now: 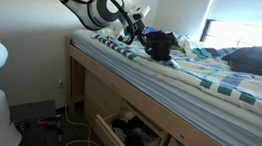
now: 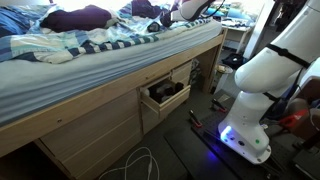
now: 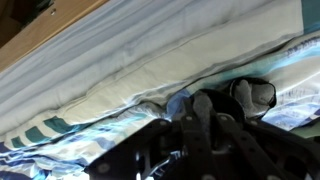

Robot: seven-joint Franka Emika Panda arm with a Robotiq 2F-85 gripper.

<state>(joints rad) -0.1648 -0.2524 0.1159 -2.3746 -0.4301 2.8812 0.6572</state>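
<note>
Since only one arm works at this bed [image 1: 100, 79], the relation that counts is gripper [image 1: 138, 34] vs. dark garment [image 1: 159, 46]. The garment lies on top of the bed near its corner end, right at the fingertips, and spreads from them further along the bed's length. The gripper comes in from beyond the bed's corner, angled down, so the heap sits straight ahead of it, not off to a side.

The garment is a crumpled lump w/ no clear long axis. If anything it runs lengthwise w/ the bed, close to the bed's front edge.

Jaws are nearly together, a small gap left. In the wrist view the fingers [image 3: 204, 112] close on dark cloth above the striped blanket [image 1: 221, 82] that covers the bed. They pinch a bit of the dark cloth, not only touch it.

Under the bed's side board a drawer [image 1: 129, 133] stands pulled out w/ dark items inside, well apart from the gripper. A dark-purple bundle [image 2: 82, 17] lies further up the bed, also well apart.
</note>
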